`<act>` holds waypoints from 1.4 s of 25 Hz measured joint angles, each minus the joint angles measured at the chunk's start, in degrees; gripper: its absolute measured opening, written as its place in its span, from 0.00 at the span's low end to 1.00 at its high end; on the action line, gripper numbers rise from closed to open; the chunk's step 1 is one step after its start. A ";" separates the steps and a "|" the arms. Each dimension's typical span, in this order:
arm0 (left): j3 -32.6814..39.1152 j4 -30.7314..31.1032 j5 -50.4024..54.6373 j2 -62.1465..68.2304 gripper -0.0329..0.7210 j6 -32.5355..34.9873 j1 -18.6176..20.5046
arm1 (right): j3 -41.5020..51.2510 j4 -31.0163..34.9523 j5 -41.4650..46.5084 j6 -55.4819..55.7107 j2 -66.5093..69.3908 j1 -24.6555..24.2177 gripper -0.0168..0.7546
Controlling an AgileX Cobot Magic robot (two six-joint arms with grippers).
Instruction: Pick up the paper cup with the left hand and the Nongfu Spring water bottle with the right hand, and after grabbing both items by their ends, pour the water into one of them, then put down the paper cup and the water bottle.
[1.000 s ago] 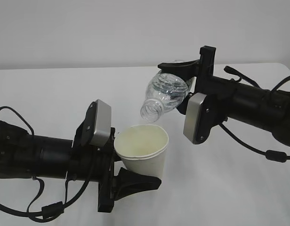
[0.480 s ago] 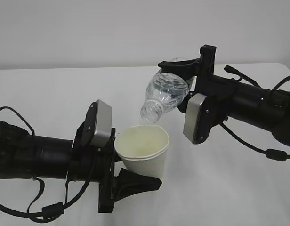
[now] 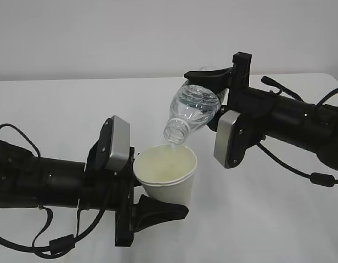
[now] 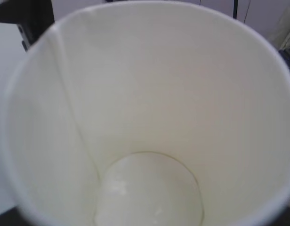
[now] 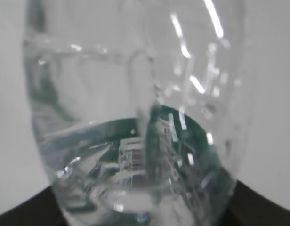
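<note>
The white paper cup (image 3: 168, 176) is held upright above the table, with my left gripper (image 3: 150, 193) shut on its lower part; one black finger (image 3: 161, 211) shows under it. In the left wrist view the cup's pale inside (image 4: 149, 108) fills the frame, and faint glints lie on its bottom. My right gripper (image 3: 212, 101) is shut on the base end of the clear Nongfu Spring water bottle (image 3: 193, 107). The bottle is tilted, its open mouth (image 3: 174, 133) pointing down just over the cup's far rim. Water (image 5: 135, 155) and green label reflections show through the bottle wall.
A white table (image 3: 59, 104) lies beneath both arms, with a plain pale wall behind it. Black cables (image 3: 300, 172) hang from the right arm, and others (image 3: 54, 244) loop under the left arm.
The bottle has tipped a little further and its mouth has dipped closer to the cup's rim. The cup and the left arm have hardly moved.
</note>
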 joint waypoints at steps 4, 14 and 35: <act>0.00 -1.21 0.00 0.00 0.62 0.91 0.00 | 0.00 0.00 -0.24 -0.14 0.00 0.00 0.55; 0.00 -1.57 0.00 0.00 0.62 1.27 0.00 | 0.00 0.12 -0.82 -0.47 0.00 0.00 0.55; 0.00 -1.61 0.00 0.00 0.62 1.39 0.00 | 0.00 0.23 -1.29 -0.83 0.00 0.00 0.55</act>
